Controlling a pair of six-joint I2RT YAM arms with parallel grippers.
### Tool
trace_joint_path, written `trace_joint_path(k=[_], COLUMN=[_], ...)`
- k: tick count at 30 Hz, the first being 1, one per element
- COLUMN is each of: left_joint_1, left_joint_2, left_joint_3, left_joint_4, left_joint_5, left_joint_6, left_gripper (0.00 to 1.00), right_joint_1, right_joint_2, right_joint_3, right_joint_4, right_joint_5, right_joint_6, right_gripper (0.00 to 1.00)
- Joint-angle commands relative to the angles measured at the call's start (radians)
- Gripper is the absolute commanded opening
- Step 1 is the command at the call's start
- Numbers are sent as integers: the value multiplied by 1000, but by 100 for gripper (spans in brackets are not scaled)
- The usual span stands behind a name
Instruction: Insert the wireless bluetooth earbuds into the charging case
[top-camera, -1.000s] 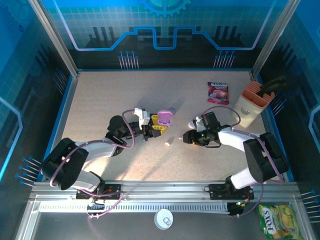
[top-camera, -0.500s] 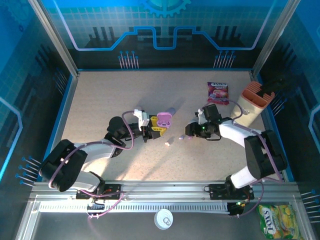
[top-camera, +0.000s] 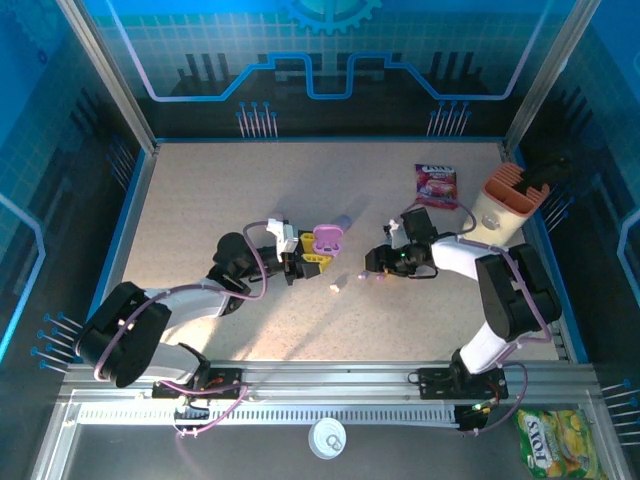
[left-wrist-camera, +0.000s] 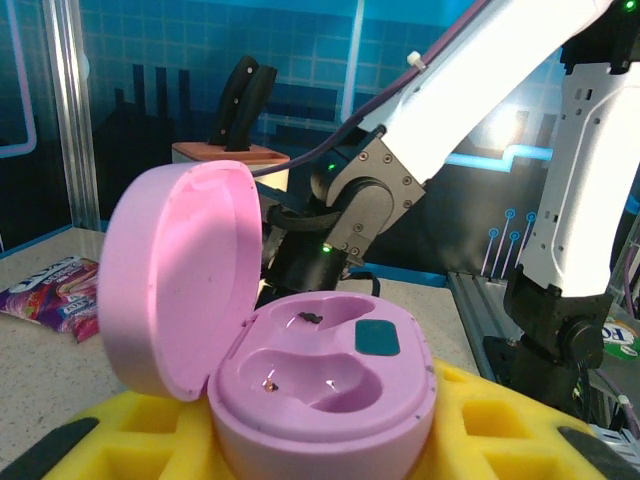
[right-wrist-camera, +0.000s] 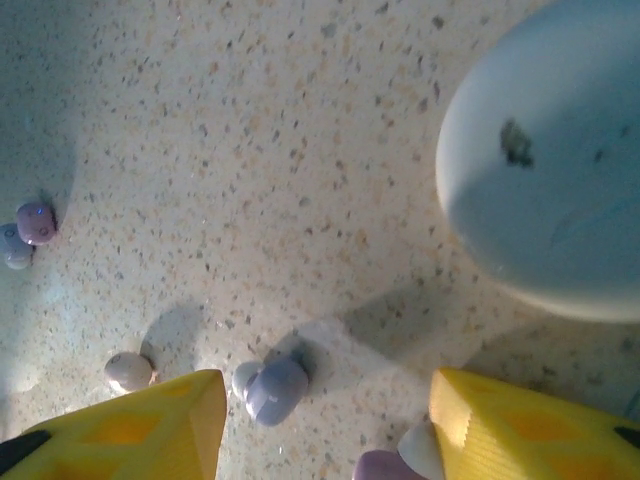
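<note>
Not much legible here tbh. The purple snack packet at the far right of the table has a white brand word across its top, but it's too small to make out. Same deal with the bold lettering on the yellow-green packet at the near right corner.

From above, the table is bright at its middle, the blue-tinted walls dark around it; the arms throw soft shadows. In the left wrist view the pink case is sharp, while glare whitens the right arm behind. The right wrist view is dim, bluish, its yellow jaws blurred.
</note>
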Motion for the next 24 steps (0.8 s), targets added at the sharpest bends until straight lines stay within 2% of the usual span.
trace_joint_path(k=[1, 10, 17, 21, 24], left_joint_1=[6, 9, 67, 117, 134], left_joint_2=[-22, -19, -34, -64, -93], left_joint_3=[-4, -10, -62, -92, -96], left_joint_4=[6, 20, 72, 74, 39], left_joint_5=[0, -8, -27, -27, -23], left_joint_6=[26, 23, 7, 1, 8], left_gripper=[35, 35, 35, 35, 35], right_joint_1=[2, 14, 60, 78, 73], right_joint_2=[-47, -138, -205, -173, -102], right_joint_3=[-65, -107, -42, 6, 63], right_joint_4=[-18, -39, -156, -197, -198], right_joint_5=[-34, -7, 145, 204, 172], right_joint_6=[14, 27, -42, -96, -99], right_gripper=[56, 56, 56, 57, 58])
